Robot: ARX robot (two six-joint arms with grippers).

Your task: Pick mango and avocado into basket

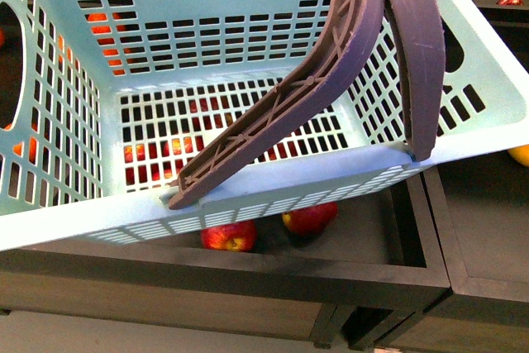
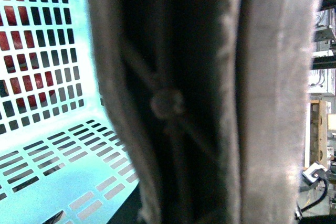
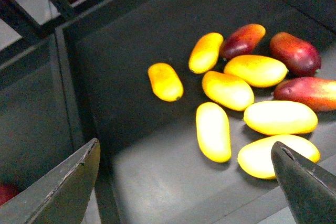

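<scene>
The turquoise basket (image 1: 248, 22) hangs tilted over the dark bins and is empty inside. Its two brown handles (image 1: 343, 72) rise together to the top edge. The left wrist view is filled by those handles (image 2: 273, 103), with the basket's lattice wall (image 2: 47, 145) beside them. My left gripper is shut on the handles, and its fingers are hidden. Several yellow mangoes lie in a dark bin, the nearest mango (image 3: 212, 130) just beyond my open right gripper (image 3: 186, 148), which hovers above the bin floor holding nothing. The avocado is out of view.
Red apples (image 1: 229, 236) lie in the bin under the basket. Orange fruits (image 1: 103, 26) show through its far wall. Reddish mangoes (image 3: 296, 52) lie behind the yellow ones. A black divider (image 3: 68, 77) bounds the mango bin on one side.
</scene>
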